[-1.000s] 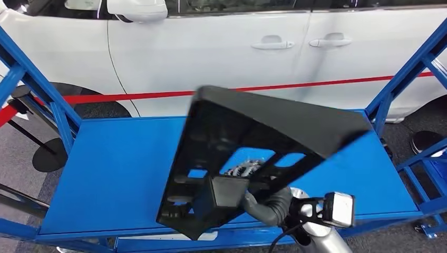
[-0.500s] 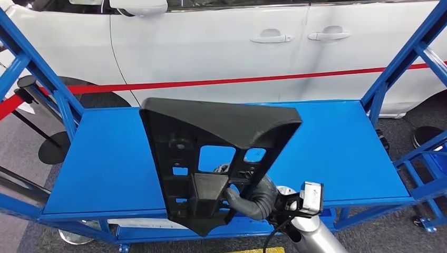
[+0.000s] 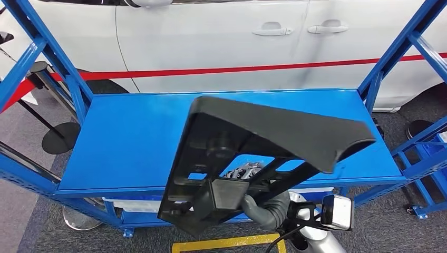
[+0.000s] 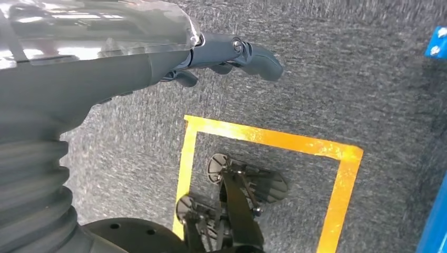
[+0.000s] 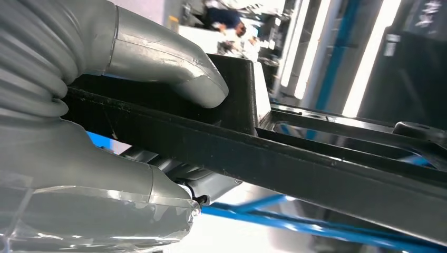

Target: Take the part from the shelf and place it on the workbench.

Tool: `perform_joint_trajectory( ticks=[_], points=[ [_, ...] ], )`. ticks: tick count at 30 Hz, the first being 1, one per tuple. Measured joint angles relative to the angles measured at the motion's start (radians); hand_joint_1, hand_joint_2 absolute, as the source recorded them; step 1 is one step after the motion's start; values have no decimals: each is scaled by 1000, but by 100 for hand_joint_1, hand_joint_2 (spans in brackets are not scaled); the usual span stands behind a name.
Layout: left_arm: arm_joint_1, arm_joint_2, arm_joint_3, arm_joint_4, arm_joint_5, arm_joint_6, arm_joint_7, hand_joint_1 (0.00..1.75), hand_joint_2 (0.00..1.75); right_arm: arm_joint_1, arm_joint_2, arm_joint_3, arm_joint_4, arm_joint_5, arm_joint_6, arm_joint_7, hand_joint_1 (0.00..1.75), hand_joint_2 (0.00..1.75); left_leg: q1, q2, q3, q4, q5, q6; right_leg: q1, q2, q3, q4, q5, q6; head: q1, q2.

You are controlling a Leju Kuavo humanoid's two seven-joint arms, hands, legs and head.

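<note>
A large black plastic part (image 3: 253, 153) with cut-out openings hangs tilted in front of the blue workbench (image 3: 132, 142), above its front edge. My right hand (image 3: 261, 203) grips the part's lower edge from below. In the right wrist view the grey thumb (image 5: 174, 68) presses on one side of the black part (image 5: 316, 168) while the fingers (image 5: 174, 182) lie behind it. My left hand (image 4: 232, 55) hangs over the grey carpet with its fingers loosely curled, holding nothing.
Blue slanted frame posts (image 3: 392, 52) stand at both ends of the bench. A white car (image 3: 221, 37) and a red barrier tape (image 3: 211, 70) run behind it. A yellow floor marking (image 3: 226, 243) lies below the bench's front edge. A black stanchion base (image 3: 60, 138) sits left.
The whole view has shifted as the camera moved. The part has swung to the right and tilted, its wide top edge now pointing right, still in my right hand.
</note>
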Motion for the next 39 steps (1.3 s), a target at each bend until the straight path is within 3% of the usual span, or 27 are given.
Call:
perform_joint_trajectory(
  ticks=[1, 3, 4, 6, 8, 9, 10, 11, 13, 15, 17, 19, 20, 21, 22, 24, 25, 26, 27, 29, 31, 32, 35, 37, 39],
  points=[
    [0, 1, 0, 0, -2, 0, -1, 0, 175, 0, 1, -5, -10, -2, -1, 0, 175, 175, 0, 0, 0, -3, 8, -6, 3, 1, 14, -26, -4, -5, 2, 0],
    [1, 2, -1, 0, -7, 2, -3, 0, 175, 1, 2, -14, -26, -6, -2, 0, 175, 175, 0, -1, -1, -11, 21, -19, 4, -1, 7, -37, 13, -19, 5, 0],
    [1, 4, -1, 0, -8, 3, -4, 0, 175, 2, 2, -18, -32, -7, 0, 0, 175, 175, 1, -1, -7, -5, 10, -24, 1, -3, 0, -43, 23, -27, 6, 0],
    [2, 6, -2, 0, -9, 5, -6, 0, 175, 7, 4, -23, -43, -9, 4, -4, 175, 175, 1, -2, -31, 56, -66, -30, -3, -7, -21, -49, 47, -44, 3, 0],
    [2, 6, -2, 0, -10, 6, -8, 0, 175, 14, 4, -27, -51, -11, 10, -11, 175, 175, 1, -2, -63, 185, -163, -33, 0, -7, -51, -45, 68, -50, 0, 0],
    [2, 7, -2, 0, -10, 6, -9, 0, 175, 19, 5, -29, -53, -10, 12, -14, 175, 175, 1, -2, -71, 243, -184, -35, 1, -7, -68, -41, 78, -50, 0, 0],
    [2, 7, -2, 0, -9, 6, -10, 0, 175, 22, 5, -31, -54, -10, 13, -16, 175, 175, 1, -2, -66, 276, -181, -35, 3, -8, -86, -36, 88, -50, 0, 0],
    [2, 8, -2, 0, -9, 6, -11, 0, 175, 25, 5, -32, -54, -9, 14, -18, 175, 175, 1, -2, -45, 273, -157, -35, 3, -8, -103, -30, 96, -48, 0, 0],
    [1, 10, -2, 0, -9, 6, -12, 0, 175, 28, 5, -33, -57, -7, 14, -21, 175, 175, 1, -2, 40, 180, -108, -30, 3, -7, -133, -16, 110, -44, 0, 0],
    [-2, 11, -2, -1, -10, 6, -13, 0, 175, 29, 5, -36, -62, -2, 15, -25, 175, 175, -1, -2, 126, 55, -115, -25, 5, -7, -152, -4, 119, -37, 0, 0],
    [-4, 12, -2, -2, -13, 4, -16, 0, 175, 30, 5, -38, -67, 5, 17, -28, 175, 175, -6, -5, 160, -10, -137, -19, 6, -8, -158, -2, 132, -28, 0, 0],
    [-3, 12, -2, -2, -18, 1, -18, 0, 175, 32, 7, -38, -73, 15, 17, -28, 175, 175, -7, -5, 156, -26, -128, -10, 5, -8, -160, -8, 148, -17, -1, 0],
    [-4, 12, -2, -2, -20, 0, -19, 0, 175, 33, 7, -39, -77, 19, 16, -28, 175, 175, -5, -3, 151, -30, -118, -4, 5, -6, -164, -5, 143, -11, -2, 0],
    [-4, 11, -2, -2, -22, -1, -19, 0, 175, 35, 8, -39, -80, 23, 14, -27, 175, 175, -2, 0, 144, -34, -106, 4, 4, -4, -171, 10, 119, -6, -1, 0],
    [-4, 11, -2, -2, -24, -1, -20, 0, 175, 36, 8, -39, -83, 24, 13, -26, 175, 175, 1, 2, 134, -37, -94, 11, 3, -2, -182, 45, 77, -2, 0, 0],
    [-5, 11, -2, -2, -26, -2, -20, 0, 175, 37, 8, -40, -85, 25, 12, -25, 175, 175, 1, 5, 109, -35, -72, 18, -2, -1, -211, 166, -22, 6, 3, 0],
    [-5, 11, -3, -2, -27, -2, -20, 0, 175, 39, 8, -40, -85, 25, 11, -25, 175, 175, 0, 6, 94, -33, -62, 17, -5, -1, -221, 226, -49, 9, 4, 0],
    [-5, 11, -3, -2, -27, -2, -20, 0, 175, 40, 8, -40, -85, 26, 11, -25, 175, 175, 0, 7, 79, -30, -53, 16, -7, -1, -220, 262, -53, 11, 4, 0],
    [-5, 11, -3, -2, -28, -3, -20, 0, 175, 42, 8, -40, -86, 28, 11, -25, 175, 175, 0, 8, 64, -28, -44, 14, -8, -1, -202, 265, -35, 12, 4, 0],
    [-5, 11, -4, -2, -31, -9, -20, 0, 175, 43, 8, -40, -89, 33, 10, -22, 175, 175, 1, 7, 41, -21, -30, 9, -10, 0, -116, 164, 18, 9, 4, 0],
    [-5, 11, -6, -2, -35, -15, -20, 0, 175, 42, 8, -40, -96, 37, 9, -19, 175, 175, -1, 6, 26, -16, -18, -1, -6, 2, -23, 25, 24, 1, 3, 0],
    [-5, 11, -6, -2, -36, -16, -20, 0, 175, 42, 9, -40, -99, 38, 9, -18, 175, 175, -1, 6, 22, -16, -10, -7, -2, 3, 0, -16, 17, -3, 3, 0],
    [-5, 12, -6, -2, -36, -15, -20, 0, 175, 41, 11, -41, -102, 39, 12, -13, 175, 175, -1, 4, 13, -21, 3, -26, -1, -1, -1, -48, 24, -20, 2, 0],
    [-5, 13, -6, -2, -36, -13, -20, 0, 175, 38, 13, -41, -102, 36, 16, -10, 175, 175, -1, 2, -6, 26, -53, -33, -5, -7, -16, -54, 42, -38, 0, 0],
    [-5, 14, -6, -2, -37, -13, -21, 0, 175, 35, 17, -41, -101, 30, 22, -7, 175, 175, 0, 2, -40, 146, -151, -36, -3, -9, -40, -46, 59, -49, -1, 0]
  ],
)
